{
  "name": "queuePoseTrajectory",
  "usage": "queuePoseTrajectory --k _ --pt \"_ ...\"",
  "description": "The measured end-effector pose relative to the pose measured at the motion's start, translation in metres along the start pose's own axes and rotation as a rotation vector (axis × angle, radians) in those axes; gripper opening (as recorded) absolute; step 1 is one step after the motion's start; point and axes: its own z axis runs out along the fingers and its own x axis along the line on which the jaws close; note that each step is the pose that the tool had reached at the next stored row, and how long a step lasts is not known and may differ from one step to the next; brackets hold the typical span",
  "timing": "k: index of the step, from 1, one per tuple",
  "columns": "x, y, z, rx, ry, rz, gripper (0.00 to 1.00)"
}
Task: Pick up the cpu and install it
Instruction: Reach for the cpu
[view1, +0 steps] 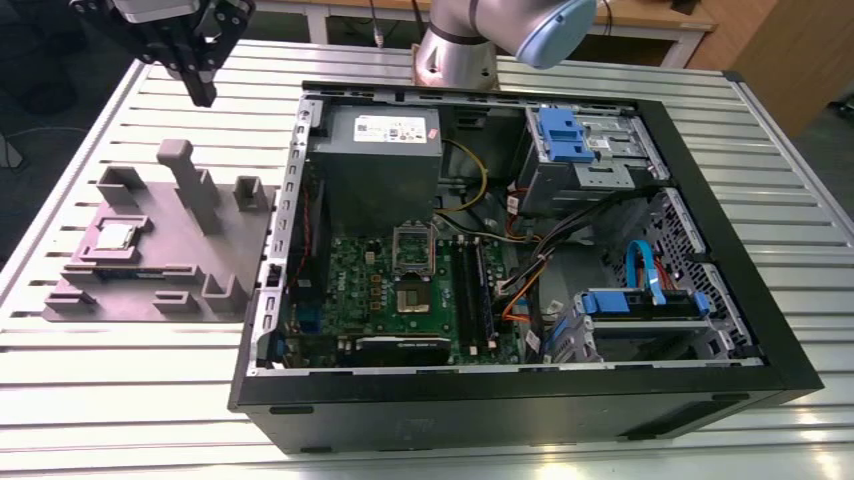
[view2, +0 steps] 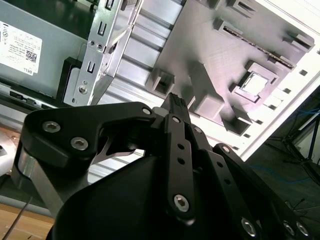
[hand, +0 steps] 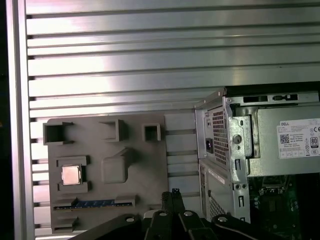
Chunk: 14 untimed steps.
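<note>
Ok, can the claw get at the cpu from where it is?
Probably yes. The cpu lies uncovered in a recess of the grey fixture. The claw hangs above the table, holding nothing. The fixture's posts stand beside the recess, not over it.

The exterior view stands off the arm, high up. It looks down at a slant over the whole slatted worktop (view1: 134, 380), with the open computer case (view1: 747, 330) in the middle and the grey fixture (view1: 227, 250) at the exterior view's left. The first wrist view hangs well above, facing straight down on that fixture and the case's corner. The second wrist view sits close behind the hand (view2: 175, 102), peering slantwise past it at the same fixture and corner.
</note>
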Motion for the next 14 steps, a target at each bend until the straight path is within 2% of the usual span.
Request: queuePoseTrajectory --k 14 --pt "0.0070 -0.0005 -0.0002 0.0000 0.0000 0.000 0.11"
